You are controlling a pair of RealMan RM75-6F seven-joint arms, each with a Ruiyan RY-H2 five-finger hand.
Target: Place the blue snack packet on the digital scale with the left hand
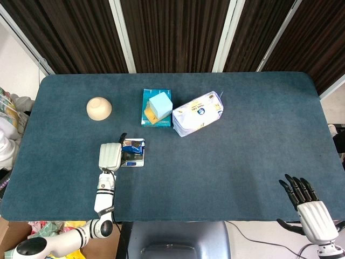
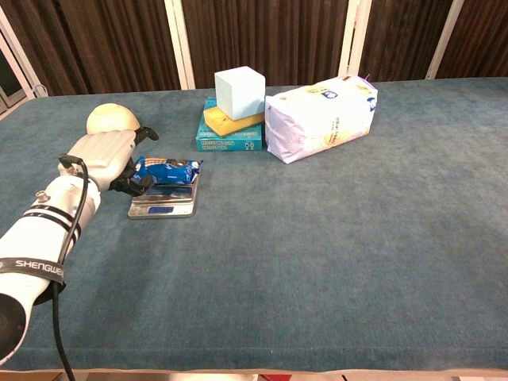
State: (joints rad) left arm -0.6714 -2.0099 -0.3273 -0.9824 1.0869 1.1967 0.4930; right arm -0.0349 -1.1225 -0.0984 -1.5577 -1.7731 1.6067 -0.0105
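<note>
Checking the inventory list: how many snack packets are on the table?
1. The blue snack packet lies on the digital scale, with the left hand at its left end. Others could be hidden behind the white bag.

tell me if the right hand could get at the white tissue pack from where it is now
Probably yes. The right hand sits open at the table's near right corner, and the stretch of table between it and the white tissue pack is bare. It would be a long reach, though, so I can't be sure.
</note>
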